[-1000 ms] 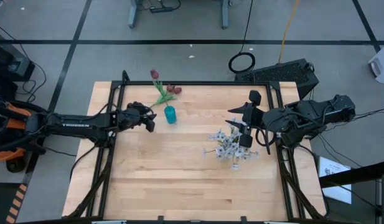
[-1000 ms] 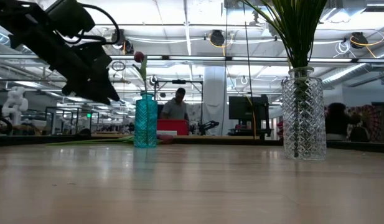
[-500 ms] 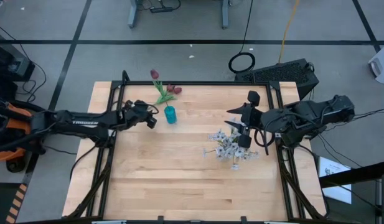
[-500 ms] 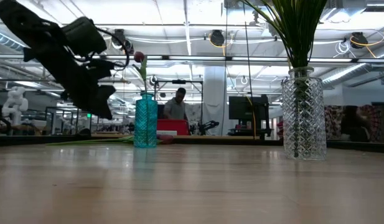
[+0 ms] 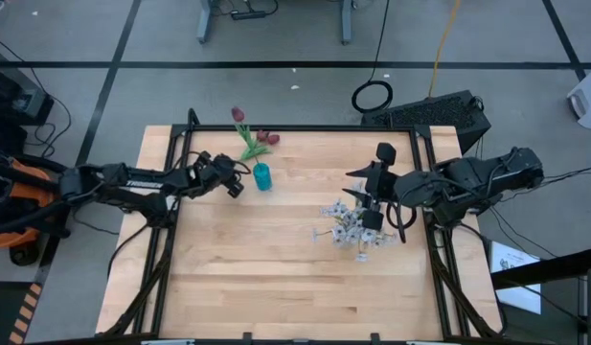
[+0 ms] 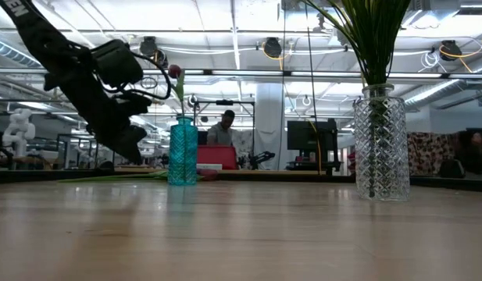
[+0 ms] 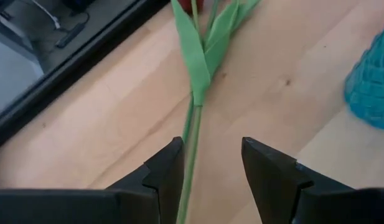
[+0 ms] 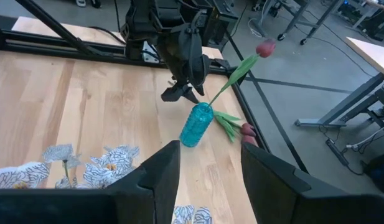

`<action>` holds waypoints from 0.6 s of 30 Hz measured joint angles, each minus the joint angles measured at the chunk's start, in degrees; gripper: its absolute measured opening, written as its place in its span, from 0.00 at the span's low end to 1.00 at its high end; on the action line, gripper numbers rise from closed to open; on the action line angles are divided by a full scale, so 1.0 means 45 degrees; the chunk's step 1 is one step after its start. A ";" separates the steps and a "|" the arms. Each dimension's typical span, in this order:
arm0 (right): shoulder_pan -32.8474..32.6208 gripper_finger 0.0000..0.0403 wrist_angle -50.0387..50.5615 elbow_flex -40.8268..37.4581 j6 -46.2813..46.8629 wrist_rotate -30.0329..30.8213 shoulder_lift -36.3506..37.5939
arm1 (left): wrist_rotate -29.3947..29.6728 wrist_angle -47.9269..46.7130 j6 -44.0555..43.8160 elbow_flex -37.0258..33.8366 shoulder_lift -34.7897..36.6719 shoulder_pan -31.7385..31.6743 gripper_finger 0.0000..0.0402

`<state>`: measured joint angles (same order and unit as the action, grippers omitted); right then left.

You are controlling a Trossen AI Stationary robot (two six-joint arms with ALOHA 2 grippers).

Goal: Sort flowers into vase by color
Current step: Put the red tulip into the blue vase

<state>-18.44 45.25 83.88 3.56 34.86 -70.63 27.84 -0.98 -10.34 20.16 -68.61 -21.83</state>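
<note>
Our left gripper [image 7: 207,171] hangs low over the table [image 5: 276,268] at about ten o'clock from its centre, just beside the blue vase [image 5: 262,176]. Its fingers stand apart with a green stem [image 7: 190,155] lying on the wood between them, not yet pinched. We judge this lines us up to close on the stem, since the red flowers on the table [image 5: 267,139] lie flat at roughly eleven o'clock, near the far edge, and must be lifted by the stalk. One red tulip [image 6: 174,72] already stands in the blue vase, leaning outward.

Our right gripper [image 5: 374,206] waits at about three o'clock, above the clear vase [image 6: 380,140] holding the white sprays [image 5: 352,225]. Its fingers [image 8: 155,180] are parted with nothing between them, so it carries nothing and keeps clear of the left arm's work.

The vases are well apart, one colour each, which keeps the sorting plain. The lying red stems remain to go in.
</note>
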 joint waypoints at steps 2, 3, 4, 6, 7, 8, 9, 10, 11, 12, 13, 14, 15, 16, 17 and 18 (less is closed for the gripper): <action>0.0000 0.40 -0.0003 0.0000 -0.0058 0.0001 0.0059 | -0.0015 0.0090 0.0521 0.0000 -0.0096 -0.0124 0.41; 0.0000 0.40 -0.0023 0.0000 -0.0188 0.0003 0.0111 | -0.0134 0.0098 0.0834 0.0000 -0.0148 -0.0217 0.41; 0.0005 0.40 -0.0083 0.0000 -0.0315 0.0025 0.0159 | -0.0338 0.0103 0.1092 0.0000 -0.0180 -0.0333 0.41; 0.0023 0.40 -0.0213 0.0000 -0.0562 0.0319 0.0234 | -0.1497 0.0155 0.1420 0.0000 -0.0226 -0.0695 0.41; 0.0024 0.40 -0.0219 0.0000 -0.0631 0.0546 0.0254 | -0.2247 0.0175 0.1446 0.0000 -0.0234 -0.0944 0.41; 0.0024 0.40 -0.0202 0.0000 -0.0679 0.0717 0.0268 | -0.2945 0.0210 0.1403 0.0000 -0.0234 -0.1199 0.41; 0.0024 0.40 -0.0196 0.0000 -0.0699 0.0855 0.0282 | -0.3438 0.0282 0.1381 0.0000 -0.0234 -0.1442 0.41; 0.0024 0.40 -0.0157 0.0000 -0.0726 0.0946 0.0297 | -0.3661 0.0311 0.1378 0.0000 -0.0234 -0.1659 0.41; 0.0024 0.40 -0.0120 0.0000 -0.0836 0.0956 0.0311 | -0.3756 0.0292 0.1388 0.0000 -0.0234 -0.1850 0.41; 0.0024 0.40 -0.0125 0.0000 -0.0917 0.0960 0.0315 | -0.3761 0.0253 0.1399 0.0000 -0.0234 -0.2043 0.41; 0.0024 0.40 -0.0118 0.0000 -0.0957 0.0965 0.0315 | -0.3795 0.0249 0.1445 0.0000 -0.0234 -0.2232 0.41; 0.0024 0.40 -0.0084 0.0000 -0.0954 0.0952 0.0315 | -0.3809 0.0292 0.1490 0.0000 -0.0234 -0.2396 0.41; 0.0024 0.40 -0.0010 0.0000 -0.0940 0.0937 0.0315 | -0.3809 0.0361 0.1557 0.0000 -0.0234 -0.2545 0.41; 0.0024 0.40 0.0093 0.0000 -0.0890 0.0936 0.0315 | -0.3845 0.0439 0.1764 0.0000 -0.0234 -0.2680 0.41; 0.0024 0.40 0.0187 0.0000 -0.0867 0.0936 0.0315 | -0.3892 0.0552 0.2031 0.0000 -0.0234 -0.2799 0.41; 0.0024 0.40 0.0256 0.0000 -0.0848 0.0936 0.0315 | -0.4003 0.0661 0.2276 0.0000 -0.0234 -0.2922 0.41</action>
<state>-18.33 46.40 83.88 -0.26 39.07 -69.21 9.82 2.00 -0.10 20.16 -69.67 -34.97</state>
